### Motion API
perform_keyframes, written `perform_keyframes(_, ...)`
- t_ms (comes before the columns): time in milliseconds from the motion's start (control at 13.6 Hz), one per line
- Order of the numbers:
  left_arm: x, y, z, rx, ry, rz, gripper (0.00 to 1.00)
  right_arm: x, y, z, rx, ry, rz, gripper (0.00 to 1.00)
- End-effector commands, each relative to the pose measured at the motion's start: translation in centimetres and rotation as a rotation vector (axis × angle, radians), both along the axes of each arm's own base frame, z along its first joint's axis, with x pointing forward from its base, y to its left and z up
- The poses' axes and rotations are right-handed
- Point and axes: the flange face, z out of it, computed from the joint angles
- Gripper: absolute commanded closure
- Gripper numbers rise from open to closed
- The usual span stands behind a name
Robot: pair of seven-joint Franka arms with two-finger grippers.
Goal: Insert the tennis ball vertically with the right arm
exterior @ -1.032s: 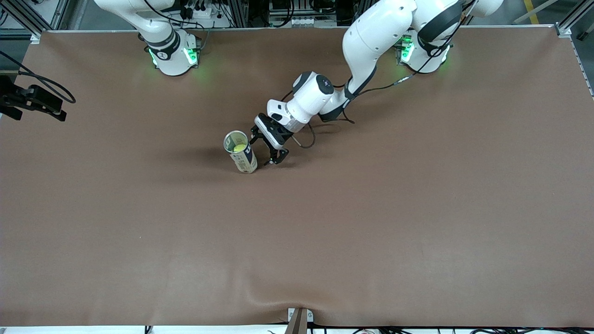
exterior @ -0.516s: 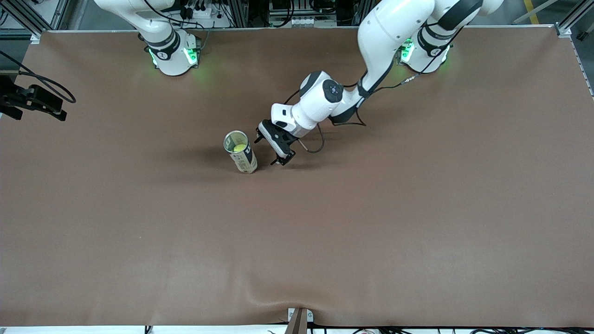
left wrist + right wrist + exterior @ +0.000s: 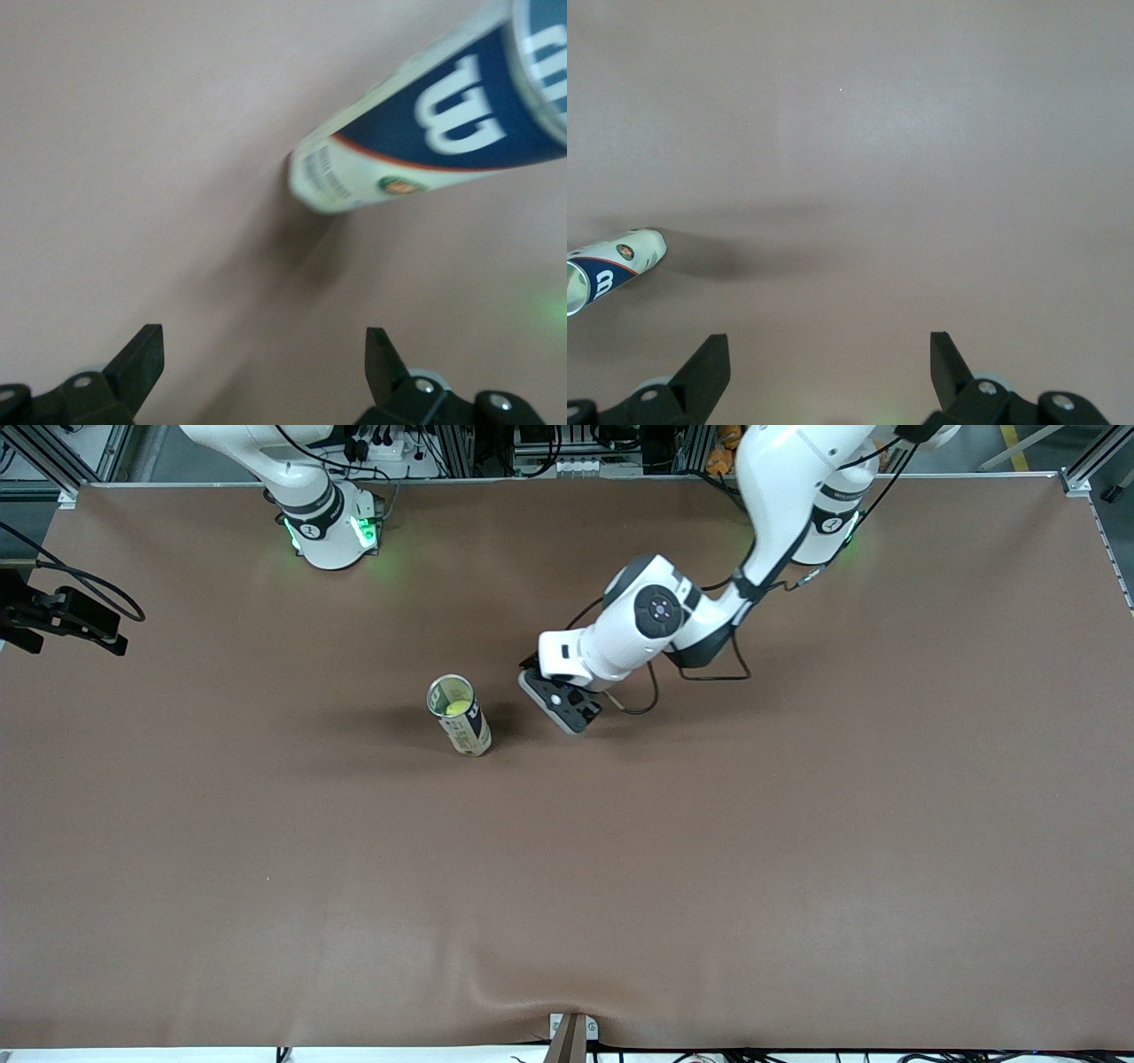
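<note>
Canister (image 3: 460, 715) stood upright on the brown table (image 3: 797, 850), near the middle of the surface and somewhat toward the right arm's end, its mouth open to the camera above. A yellow-green tennis ball (image 3: 455, 708) lay inside it, visible through the open top. The canister's wall carried a dark blue band with white lettering and a cream lower section, as the left wrist view confirmed (image 3: 425, 133). The left gripper (image 3: 567, 708) hung low over the table just beside the canister, toward the left arm's end, apart from it and not touching. In the left wrist view both black fingers (image 3: 142, 359) stood wide apart with only bare table between them; the tool was open and held nothing. The left arm reached in from its base at the top of the front view, a black cable looping beside its wrist. The right gripper (image 3: 828, 372) was at the far left edge of the front view; its wrist camera looked down on the table from higher up, with the canister seen small at the picture's edge (image 3: 611, 270). Its fingers (image 3: 707, 363) were likewise spread wide and empty. The right arm waited clear of the canister.
</note>
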Motion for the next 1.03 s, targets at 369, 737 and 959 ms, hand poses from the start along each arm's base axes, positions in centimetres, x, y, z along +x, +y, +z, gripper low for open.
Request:
perform_keyframes(369, 9.7, 19.3, 8.0, 0.234, 0.067, 0.247, 0.0, 0.6, -0.9, 0.5, -0.032, -0.041, 0.001, 0.0)
perform_keyframes(737, 12.0, 30.5, 12.6, 0.358, 0.104, 0.361, 0.0, 0.8, -2.7, 0.7, -0.028, -0.065, -0.031, 0.0)
perform_keyframes(959, 12.5, 36.1, 16.0, 0.425, 0.139, 0.405, 0.0, 0.8, -2.9, 0.6, -0.034, -0.063, -0.033, 0.0)
